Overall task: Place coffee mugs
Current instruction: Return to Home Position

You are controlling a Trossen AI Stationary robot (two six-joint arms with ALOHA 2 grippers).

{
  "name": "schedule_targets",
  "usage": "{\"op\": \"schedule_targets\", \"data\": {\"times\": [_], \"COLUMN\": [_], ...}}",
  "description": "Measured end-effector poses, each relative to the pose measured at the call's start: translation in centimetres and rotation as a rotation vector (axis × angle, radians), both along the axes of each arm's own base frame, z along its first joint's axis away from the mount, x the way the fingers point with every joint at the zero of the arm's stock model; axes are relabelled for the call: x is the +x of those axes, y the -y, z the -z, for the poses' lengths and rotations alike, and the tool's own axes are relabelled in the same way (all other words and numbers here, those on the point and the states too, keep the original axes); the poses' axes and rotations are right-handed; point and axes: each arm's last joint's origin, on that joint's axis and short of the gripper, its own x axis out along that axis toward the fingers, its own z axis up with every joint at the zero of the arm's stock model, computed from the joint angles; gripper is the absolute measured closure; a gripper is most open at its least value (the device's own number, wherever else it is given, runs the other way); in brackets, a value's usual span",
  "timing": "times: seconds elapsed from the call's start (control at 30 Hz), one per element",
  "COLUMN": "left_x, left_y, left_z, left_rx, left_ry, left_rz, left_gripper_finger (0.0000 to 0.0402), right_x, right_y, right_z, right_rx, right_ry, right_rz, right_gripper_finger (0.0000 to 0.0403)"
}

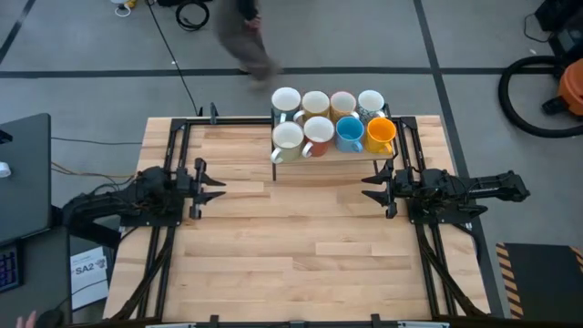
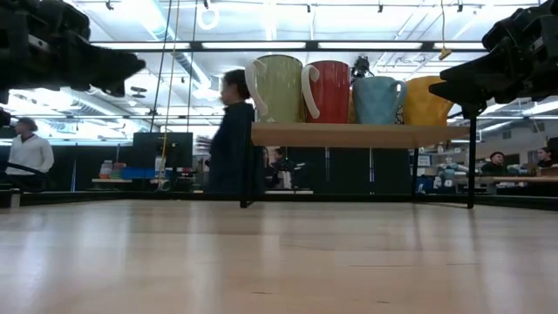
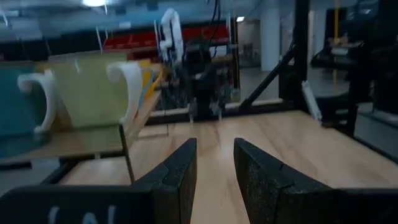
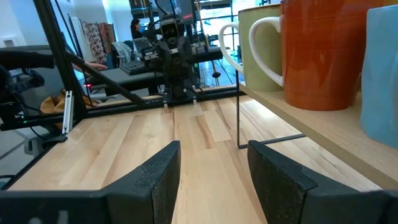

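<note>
In the high view, eight mugs [image 1: 318,132] are seen in two rows of four on the shelf [image 1: 332,157] at the far middle of the table [image 1: 291,255]. No mug is seen on the bare wood, so the placing is judged done, and only the settling of the arms at rest is judged to be left. The left tool [image 1: 217,183] is held over the table's left side and the right tool [image 1: 369,187] over its right side. Each is pointed inward, spread and empty, just short of the shelf's front and touching nothing. In the low view, the front row is shown side by side on the shelf board: the green mug [image 2: 277,87], the red mug [image 2: 330,91], the blue mug [image 2: 377,98] and the orange mug [image 2: 429,100]. The back row is hidden behind them. Both arms are seen raised at the picture's edges, clear of the mugs, the right one nearer the orange mug. A person [image 2: 231,139] is seen in the room behind. In the left wrist view, the left tool's fingers are shown parted by a narrow gap with nothing between them. The green mug is seen on the shelf, off the fingers' line and apart from them. In the right wrist view, the right tool's fingers are shown spread wider, also empty. The green, red and blue mugs are seen close by on the shelf board, untouched.
</note>
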Motion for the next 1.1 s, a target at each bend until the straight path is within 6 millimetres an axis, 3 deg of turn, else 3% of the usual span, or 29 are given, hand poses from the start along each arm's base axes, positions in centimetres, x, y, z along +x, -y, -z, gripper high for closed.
{"op": "schedule_targets", "data": {"times": [0.2, 1.1], "left_x": [-0.29, -0.26], "left_y": [0.35, 0.48], "left_z": [-0.88, -0.81], "left_rx": [0.019, 0.016], "left_ry": [0.097, 0.090], "left_rz": [0.029, 0.045], "left_gripper_finger": [0.0288, 0.0288], "right_x": [0.00, 0.02], "right_y": [0.00, -0.01], "right_z": [-0.06, -0.22], "right_rx": [0.000, 0.001], "right_ry": [0.005, 0.022], "right_rz": [0.000, -0.003], "right_gripper_finger": [0.0211, 0.0211]}}
